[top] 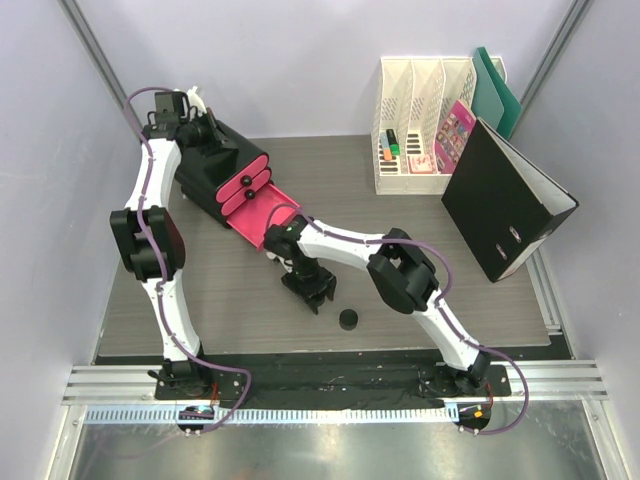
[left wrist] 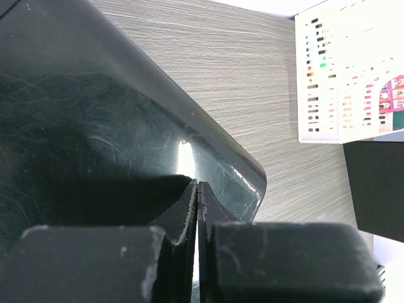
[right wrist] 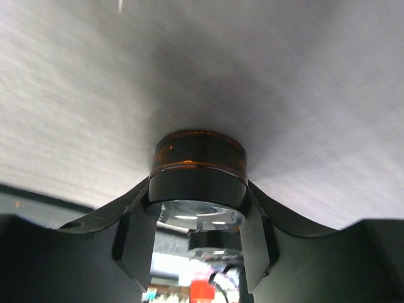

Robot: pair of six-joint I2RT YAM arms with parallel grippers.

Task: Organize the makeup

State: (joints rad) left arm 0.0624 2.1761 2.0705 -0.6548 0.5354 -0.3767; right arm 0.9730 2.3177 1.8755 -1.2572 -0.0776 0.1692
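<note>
In the right wrist view a round compact (right wrist: 199,167) with a black lid and amber base sits between my right gripper's (right wrist: 199,189) fingers; both pads press its sides. Seen from above, the right gripper (top: 310,290) is low over the table just in front of the open pink drawer (top: 262,215), and it hides that compact. A second black round compact (top: 348,319) lies on the table just right of it. My left gripper (left wrist: 199,189) is shut with nothing in it and rests on the glossy top of the black box (left wrist: 95,113), at the far left (top: 205,130).
The black box with pink drawers (top: 235,175) stands at the back left. A white file organizer (top: 425,150) holding marker pens stands at the back right, with a black binder (top: 505,200) leaning beside it. Wood-grain table top (top: 430,320) lies around the right arm.
</note>
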